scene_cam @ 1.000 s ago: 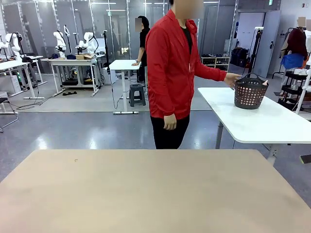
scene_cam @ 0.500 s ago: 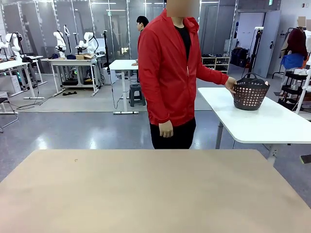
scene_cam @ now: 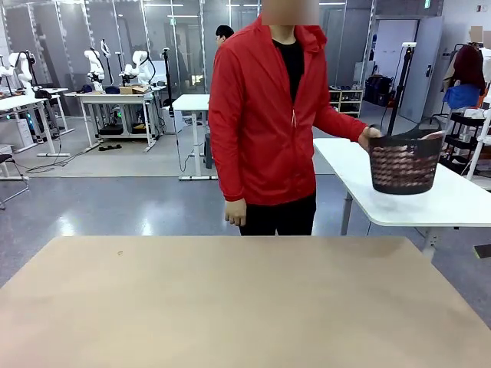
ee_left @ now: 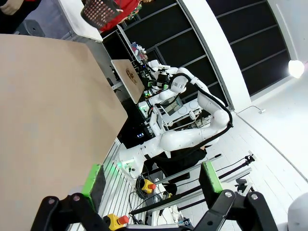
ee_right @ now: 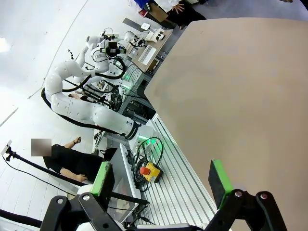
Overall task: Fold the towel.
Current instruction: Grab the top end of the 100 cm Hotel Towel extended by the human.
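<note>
- Pink towel (scene_cam: 434,135) in the dark basket (scene_cam: 403,165), person's hand (scene_cam: 370,136) on its rim, at the white side table (scene_cam: 453,203).
- My left gripper (ee_left: 151,179): fingers apart, empty.
- My right gripper (ee_right: 160,180): fingers apart, empty.

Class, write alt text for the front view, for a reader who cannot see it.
A person in a red zip jacket stands at the far side of a wide tan table, one arm stretched sideways to grip the rim of a dark perforated plastic basket held just over a white side table.
</note>
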Available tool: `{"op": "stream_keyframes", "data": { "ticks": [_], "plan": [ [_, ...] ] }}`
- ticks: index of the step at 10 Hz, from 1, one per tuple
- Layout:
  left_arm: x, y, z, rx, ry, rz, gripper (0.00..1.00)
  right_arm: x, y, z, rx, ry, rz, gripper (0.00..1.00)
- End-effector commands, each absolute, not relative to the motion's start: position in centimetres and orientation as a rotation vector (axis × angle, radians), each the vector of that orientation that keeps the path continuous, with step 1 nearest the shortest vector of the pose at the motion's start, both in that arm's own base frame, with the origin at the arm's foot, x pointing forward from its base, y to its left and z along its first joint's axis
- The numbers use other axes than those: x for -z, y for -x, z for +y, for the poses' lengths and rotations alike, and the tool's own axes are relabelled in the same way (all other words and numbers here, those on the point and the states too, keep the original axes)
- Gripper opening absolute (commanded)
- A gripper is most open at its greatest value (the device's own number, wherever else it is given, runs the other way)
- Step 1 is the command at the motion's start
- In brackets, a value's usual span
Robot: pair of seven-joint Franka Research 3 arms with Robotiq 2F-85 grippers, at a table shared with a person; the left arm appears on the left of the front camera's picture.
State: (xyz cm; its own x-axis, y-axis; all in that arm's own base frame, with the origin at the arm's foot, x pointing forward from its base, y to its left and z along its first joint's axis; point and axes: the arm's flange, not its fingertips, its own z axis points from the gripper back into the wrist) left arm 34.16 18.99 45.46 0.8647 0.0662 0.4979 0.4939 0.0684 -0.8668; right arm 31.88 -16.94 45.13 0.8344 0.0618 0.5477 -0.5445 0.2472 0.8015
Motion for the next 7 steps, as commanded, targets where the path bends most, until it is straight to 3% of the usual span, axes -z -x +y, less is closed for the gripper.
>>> {"op": "stream_keyframes", "data": {
  "ticks": [1, 7],
  "plan": [
    [-45.45, -34.19, 19.06, 0.345, 1.49, -0.471, 1.0, -45.19, -32.04, -16.98, -0.445, -1.274, -0.473, 1.0],
    [-45.45, -34.19, 19.06, 0.345, 1.49, -0.471, 1.0, -45.19, -32.04, -16.98, -0.445, -1.274, -0.473, 1.0]
  ]
}}
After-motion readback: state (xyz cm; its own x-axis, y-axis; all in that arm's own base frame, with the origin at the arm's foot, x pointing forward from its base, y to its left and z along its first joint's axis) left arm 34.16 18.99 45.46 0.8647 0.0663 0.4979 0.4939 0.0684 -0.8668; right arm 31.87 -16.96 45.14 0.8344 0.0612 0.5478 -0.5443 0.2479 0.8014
